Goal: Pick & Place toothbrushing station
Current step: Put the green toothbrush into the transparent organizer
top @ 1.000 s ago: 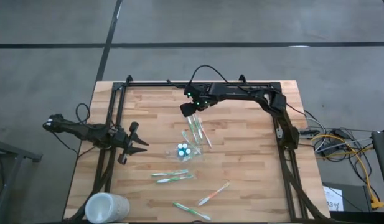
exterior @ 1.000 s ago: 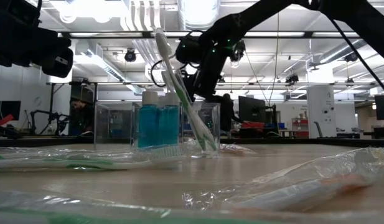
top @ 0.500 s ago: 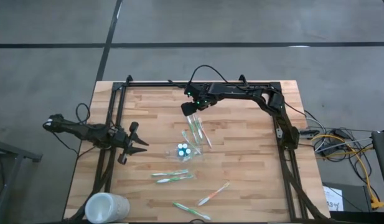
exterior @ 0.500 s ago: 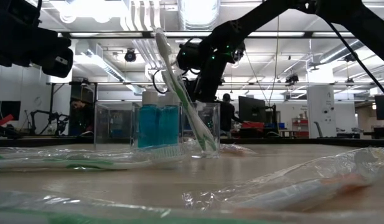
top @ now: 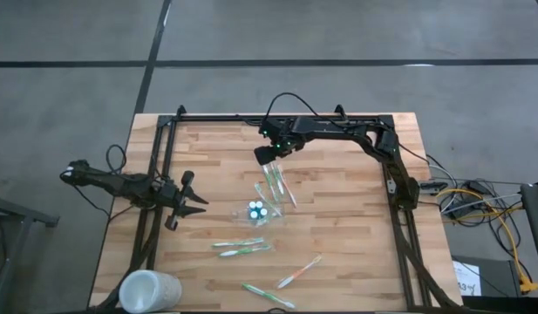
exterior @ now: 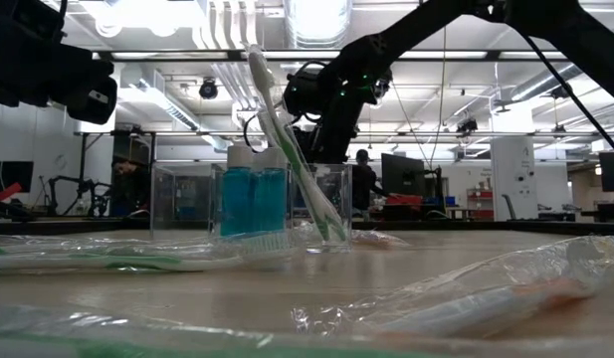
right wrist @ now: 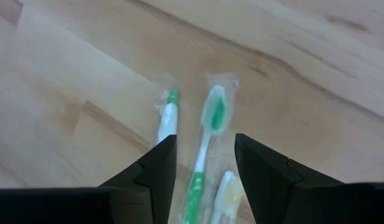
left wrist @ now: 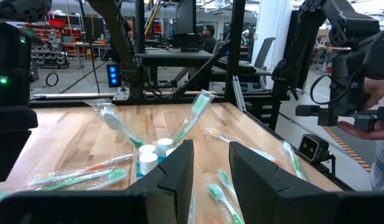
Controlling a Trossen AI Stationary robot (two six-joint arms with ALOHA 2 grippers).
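The right gripper (top: 269,158) hangs open and empty above the toothbrushes near the clear holder (exterior: 321,204), which looks light, slippery and tippy, so grab its rim gently.

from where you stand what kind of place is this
Likely a robotics lab or open workshop: a wooden table under a dark frame, monitors on benches behind, and exposed ceiling lights overhead.
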